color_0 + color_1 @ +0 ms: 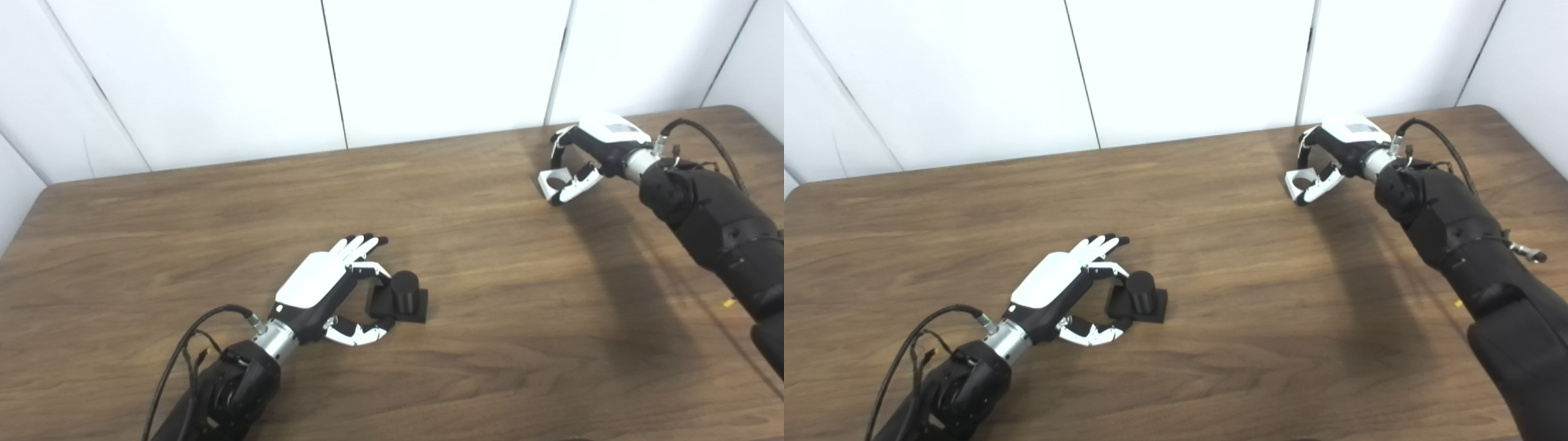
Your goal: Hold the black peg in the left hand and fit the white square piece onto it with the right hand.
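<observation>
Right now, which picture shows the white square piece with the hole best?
The left eye view: the white square piece looks a little bigger there, its round hole open between the right robot hand fingers. The right eye view shows the same piece, slightly smaller, equally unhidden.

counter (490, 318): a dark brown wood grain with lighter streaks was shown.
black peg (404, 289): matte black was seen on both the round post and its square base.
white square piece (553, 181): plain white was shown, with a darker round hole in the middle.
left hand (318, 285): a glossy white back shell was seen over a black frame.
fingers (358, 245): white segments with black tips were shown.
right hand (603, 144): a white shell with a grey patch was seen over black.
arms: matte black, with silver wrist rings and black cables.
wall (429, 67): white panels were divided by thin dark seams.
</observation>
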Controlling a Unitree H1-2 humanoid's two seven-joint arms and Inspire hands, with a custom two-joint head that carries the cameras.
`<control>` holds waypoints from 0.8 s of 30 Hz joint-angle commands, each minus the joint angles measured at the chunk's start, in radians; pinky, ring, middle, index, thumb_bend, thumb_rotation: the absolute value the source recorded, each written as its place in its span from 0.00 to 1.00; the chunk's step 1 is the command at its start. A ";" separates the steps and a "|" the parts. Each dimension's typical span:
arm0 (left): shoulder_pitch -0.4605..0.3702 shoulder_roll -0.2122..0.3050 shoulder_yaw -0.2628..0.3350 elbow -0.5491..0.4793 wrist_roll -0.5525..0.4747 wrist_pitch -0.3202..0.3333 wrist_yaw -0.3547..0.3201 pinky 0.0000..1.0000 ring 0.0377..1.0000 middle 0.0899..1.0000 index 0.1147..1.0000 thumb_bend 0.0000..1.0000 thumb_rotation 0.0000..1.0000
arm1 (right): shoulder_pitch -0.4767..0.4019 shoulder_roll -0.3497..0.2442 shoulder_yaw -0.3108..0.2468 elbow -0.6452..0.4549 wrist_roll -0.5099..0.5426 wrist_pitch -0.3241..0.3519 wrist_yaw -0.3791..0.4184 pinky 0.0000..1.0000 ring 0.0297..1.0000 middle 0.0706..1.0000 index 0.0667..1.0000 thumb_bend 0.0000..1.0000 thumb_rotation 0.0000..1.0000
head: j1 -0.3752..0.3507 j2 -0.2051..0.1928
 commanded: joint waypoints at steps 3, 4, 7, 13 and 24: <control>0.018 0.047 -0.005 0.020 0.044 0.014 -0.046 1.00 1.00 0.98 0.53 0.91 0.28 | -0.021 -0.018 0.008 0.026 -0.026 0.006 -0.021 0.92 0.89 0.82 0.45 0.52 0.14 | -0.001 0.001; 0.018 0.048 -0.005 0.020 0.045 0.013 -0.045 1.00 1.00 0.97 0.53 0.91 0.28 | -0.021 -0.019 0.010 0.025 -0.029 0.009 -0.022 0.92 0.89 0.82 0.45 0.52 0.14 | -0.001 0.003; 0.018 0.048 -0.004 0.018 0.044 0.012 -0.046 1.00 1.00 0.97 0.52 0.92 0.27 | -0.020 -0.021 0.005 0.021 -0.022 0.013 -0.016 0.94 0.90 0.82 0.45 0.52 0.14 | -0.002 0.004; 0.018 0.045 -0.003 0.021 0.042 0.013 -0.045 1.00 1.00 0.98 0.52 0.92 0.27 | -0.019 -0.025 0.003 0.022 -0.020 0.013 -0.018 0.95 0.90 0.82 0.45 0.52 0.14 | -0.001 0.004; 0.016 0.044 -0.003 0.031 0.045 0.012 -0.039 1.00 1.00 0.98 0.52 0.91 0.27 | 0.013 -0.027 -0.049 -0.051 0.012 -0.013 -0.068 0.96 0.90 0.81 0.45 0.52 0.14 | -0.008 0.000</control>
